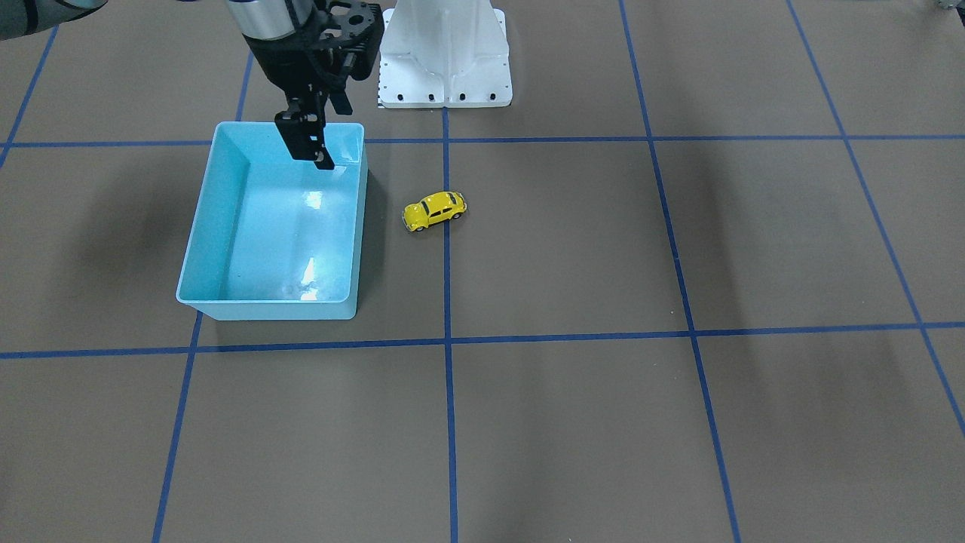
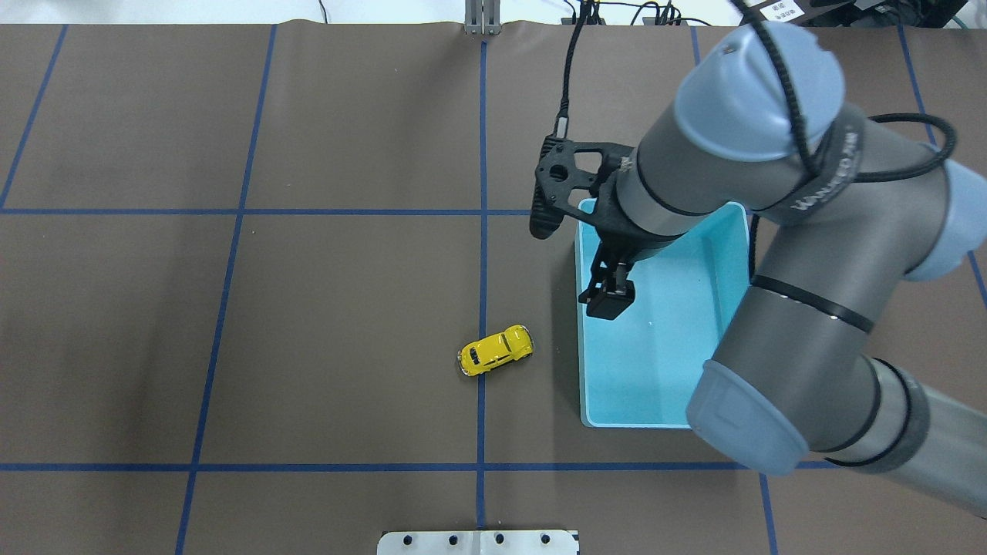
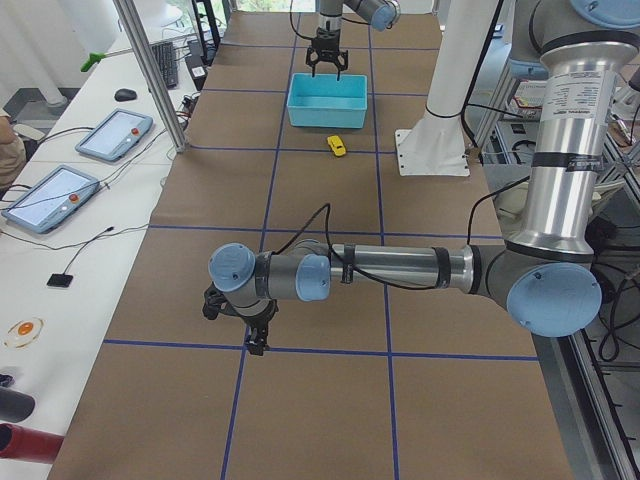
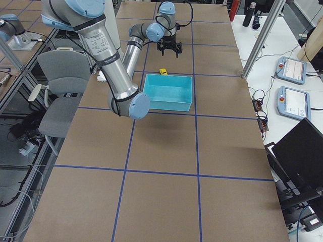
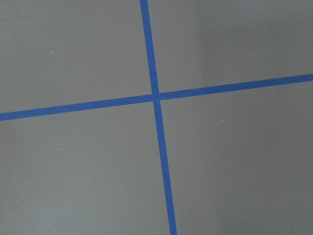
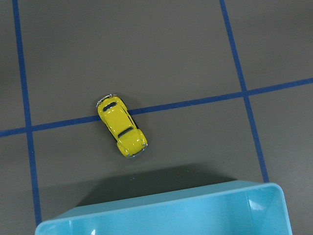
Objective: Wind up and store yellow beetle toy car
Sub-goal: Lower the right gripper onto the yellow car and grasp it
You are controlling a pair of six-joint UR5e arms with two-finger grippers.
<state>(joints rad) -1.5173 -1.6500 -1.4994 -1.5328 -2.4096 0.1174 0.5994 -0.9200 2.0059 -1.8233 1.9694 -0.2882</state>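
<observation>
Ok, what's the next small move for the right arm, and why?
Probably shift the right gripper sideways off the light-blue bin to above the yellow beetle toy car. The gripper hangs empty over the empty bin, while the car sits on the table beside it, not yet grasped.

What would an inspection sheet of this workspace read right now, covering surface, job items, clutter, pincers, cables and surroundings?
Surface: brown table cover with a blue tape grid.
Job's things: yellow beetle toy car on its wheels on the cover, beside the light-blue bin and not touching it; the bin holds nothing.
Clutter: nothing seen.
Grippers: right pincer open and empty, above the bin; left pincer above bare cover far from the car, open or shut cannot be told.
Cables: black cable runs to the right wrist.
Surroundings: white robot base; tablets on a side bench; chair.
</observation>
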